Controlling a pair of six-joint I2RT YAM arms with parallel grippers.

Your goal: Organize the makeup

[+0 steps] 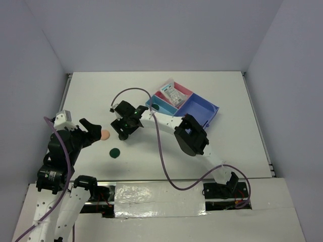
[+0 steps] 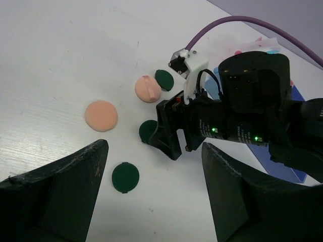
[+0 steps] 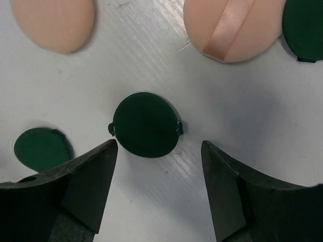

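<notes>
- The left gripper [image 2: 154, 201] is spread wide and holds nothing. A near green disc [image 2: 125, 177] lies on the table just ahead of it, between the lines of its fingers.
- The right gripper [image 3: 159, 156] is also open. Its fingers stand either side of the middle green disc [image 3: 145, 124] without touching it. Only this view shows two small tabs on the disc's rim.
- Ahead-left of that gripper lies a plain peach disc [image 3: 53, 22]. Ahead-right is a ribboned peach disc [image 3: 232, 27], with a far green disc [image 3: 305, 27] just beside it.
- From above, only one peach and one green disc show loose on the table; the right arm hides the rest.
- The top view shows the blue tray [image 1: 209, 113], well behind the right gripper. White packets [image 1: 171, 94] lie in its pink compartment, their print too small to read.
- Bare table [image 1: 227, 146] lies open around the discs, with walls beyond its edges.
</notes>
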